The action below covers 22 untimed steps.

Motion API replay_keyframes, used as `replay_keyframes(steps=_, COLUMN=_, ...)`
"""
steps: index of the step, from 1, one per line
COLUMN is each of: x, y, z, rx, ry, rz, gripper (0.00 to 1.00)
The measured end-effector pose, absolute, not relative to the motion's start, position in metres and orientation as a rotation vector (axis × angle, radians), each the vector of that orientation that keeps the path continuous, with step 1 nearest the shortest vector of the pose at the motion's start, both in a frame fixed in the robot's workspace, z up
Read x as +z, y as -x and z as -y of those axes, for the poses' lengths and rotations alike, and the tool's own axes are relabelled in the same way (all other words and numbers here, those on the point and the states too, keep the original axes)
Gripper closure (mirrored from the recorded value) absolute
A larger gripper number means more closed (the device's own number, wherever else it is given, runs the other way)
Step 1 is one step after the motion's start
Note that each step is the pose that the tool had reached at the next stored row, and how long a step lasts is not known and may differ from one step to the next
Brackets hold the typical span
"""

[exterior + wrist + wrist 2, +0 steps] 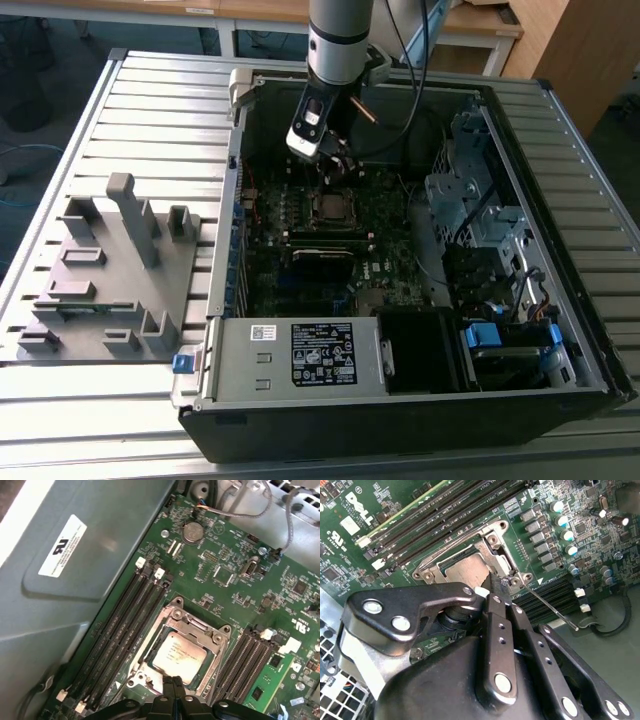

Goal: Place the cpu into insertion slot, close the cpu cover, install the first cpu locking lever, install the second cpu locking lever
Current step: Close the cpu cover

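Sitting in one insertion slot (148, 649): one cpu (179, 652); one closed pincer (173, 684) near.

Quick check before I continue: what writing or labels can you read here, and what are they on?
White sticker on the grey metal case wall: black symbol and fine print, too small to read.
Black label on the silvery power supply box: white print, too small to read.
Green circuit board: a white maker's logo, plus tiny codes too small to read.
Silvery square cpu: faint marking, unreadable.
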<state>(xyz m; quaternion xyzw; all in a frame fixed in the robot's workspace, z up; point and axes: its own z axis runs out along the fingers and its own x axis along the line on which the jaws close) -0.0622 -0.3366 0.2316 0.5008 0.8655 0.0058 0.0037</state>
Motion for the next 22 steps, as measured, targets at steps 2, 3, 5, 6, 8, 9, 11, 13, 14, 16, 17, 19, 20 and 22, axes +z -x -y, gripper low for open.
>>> replay_keyframes(steps=2, x=0.2316, y=0.0622, z=0.3366, rx=0.018, ry=-1.568, rz=-2.714, gripper=0.90)
replay_keyframes(steps=3, x=0.2316, y=0.0622, z=0.3367, rx=0.018, ry=-1.567, rz=-2.714, gripper=0.90)
replay_keyframes(steps=5, x=0.2316, y=0.0622, z=0.3366, rx=0.018, ry=-1.567, rz=-2.714, gripper=0.90)
replay_keyframes(steps=6, x=0.2316, y=0.0622, z=0.3366, rx=0.018, ry=-1.567, rz=-2.714, gripper=0.90)
replay_keyframes(steps=8, x=0.2316, y=0.0622, z=0.3366, rx=0.018, ry=-1.566, rz=-2.715, gripper=0.90)
replay_keyframes(steps=9, x=0.2316, y=0.0622, z=0.3366, rx=0.018, ry=-1.566, rz=-2.715, gripper=0.90)
replay_keyframes(steps=11, x=0.2316, y=0.0622, z=0.3366, rx=0.018, ry=-1.566, rz=-2.715, gripper=0.90)
replay_keyframes(steps=13, x=0.2316, y=0.0622, z=0.3366, rx=0.018, ry=-1.566, rz=-2.715, gripper=0.90)
replay_keyframes(steps=14, x=0.2316, y=0.0622, z=0.3366, rx=0.018, ry=-1.566, rz=-2.715, gripper=0.90)
replay_keyframes(steps=16, x=0.2316, y=0.0622, z=0.3366, rx=0.018, ry=-1.554, rz=-2.722, gripper=0.90)
replay_keyframes(steps=17, x=0.2316, y=0.0622, z=0.3366, rx=0.018, ry=-1.546, rz=-2.727, gripper=0.90)
replay_keyframes(steps=19, x=0.2315, y=0.0622, z=0.3366, rx=0.018, ry=-1.527, rz=-2.737, gripper=0.90)
replay_keyframes(steps=20, x=0.2315, y=0.0622, z=0.3366, rx=0.018, ry=-1.517, rz=-2.743, gripper=0.90)
replay_keyframes(steps=22, x=0.2315, y=0.0622, z=0.3366, rx=0.018, ry=-1.501, rz=-2.752, gripper=0.90)
